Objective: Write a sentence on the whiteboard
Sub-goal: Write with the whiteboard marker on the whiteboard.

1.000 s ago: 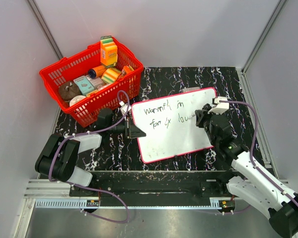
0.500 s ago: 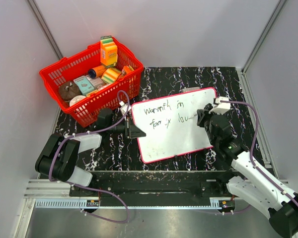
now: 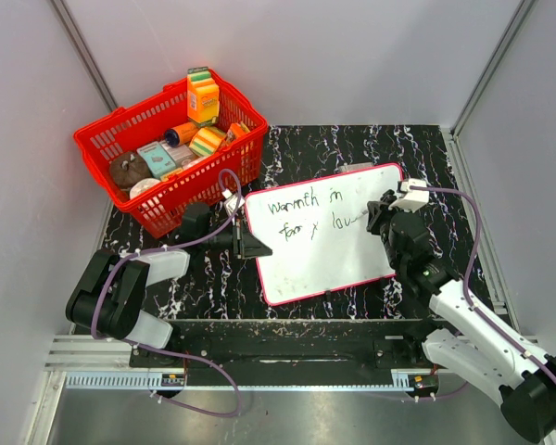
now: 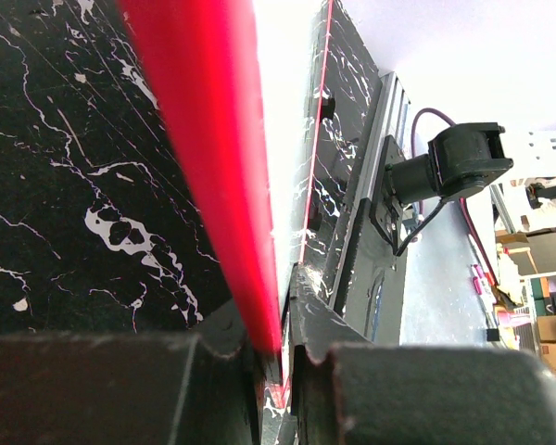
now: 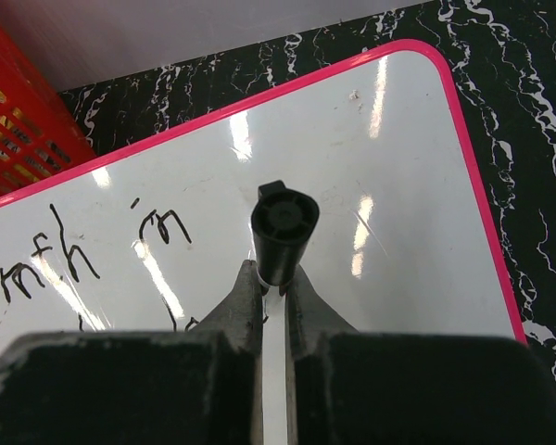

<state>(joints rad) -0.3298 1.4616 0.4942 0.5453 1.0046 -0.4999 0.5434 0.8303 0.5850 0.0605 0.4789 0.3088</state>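
Pinching marker (image 5: 284, 222), right gripper (image 5: 274, 284) over whiteboard (image 5: 398, 213).

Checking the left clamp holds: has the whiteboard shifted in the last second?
No. The whiteboard lies where it did against the red basket and the table. The left gripper clamps its edge.

R gripper (image 5: 274, 281) w/ marker (image 5: 284, 221) nudged slightly, seemingly farther away.
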